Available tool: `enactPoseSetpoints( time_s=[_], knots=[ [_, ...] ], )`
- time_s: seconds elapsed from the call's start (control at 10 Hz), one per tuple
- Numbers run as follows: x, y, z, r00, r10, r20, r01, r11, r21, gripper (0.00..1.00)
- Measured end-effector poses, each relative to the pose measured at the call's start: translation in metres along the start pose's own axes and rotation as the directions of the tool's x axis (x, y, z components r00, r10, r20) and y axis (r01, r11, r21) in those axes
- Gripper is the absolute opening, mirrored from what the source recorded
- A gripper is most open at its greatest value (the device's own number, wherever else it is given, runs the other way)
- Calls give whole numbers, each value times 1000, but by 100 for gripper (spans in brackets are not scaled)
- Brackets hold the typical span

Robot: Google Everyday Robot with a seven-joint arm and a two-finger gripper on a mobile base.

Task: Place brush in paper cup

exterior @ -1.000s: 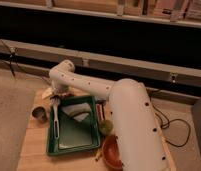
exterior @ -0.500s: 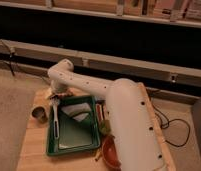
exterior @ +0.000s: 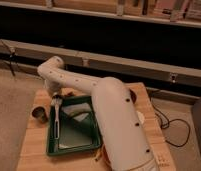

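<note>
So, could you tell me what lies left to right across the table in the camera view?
Metal cup, brush with the gripper at its far end, pale cloth in the green tray, robot arm.

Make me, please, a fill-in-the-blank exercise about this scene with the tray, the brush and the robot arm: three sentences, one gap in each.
1. The brush lies inside the ____ tray.
2. The gripper is at the brush's head, at the tray's far-left corner, while the brush's long pale ____ points toward the camera.
3. The dull metal cup stands on the wooden table, outside the tray, on its ____ side in the picture.

Missing words: green; handle; left.
</note>
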Motion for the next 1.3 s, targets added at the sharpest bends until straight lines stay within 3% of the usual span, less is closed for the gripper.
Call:
enactPoseSetpoints(
  time_s=[0.2, 0.5, 0.8, 1.3],
  knots=[
    [2, 4, -1, 1000, 27, 12, -27, 999, -25, 0],
    [8, 4, -12, 999, 45, 12, -43, 995, -91, 0],
    [21, 5, -45, 1000, 29, -11, -30, 985, -170, 0],
    [22, -13, -68, 998, -23, -52, 10, 974, -226, 0]
  ],
)
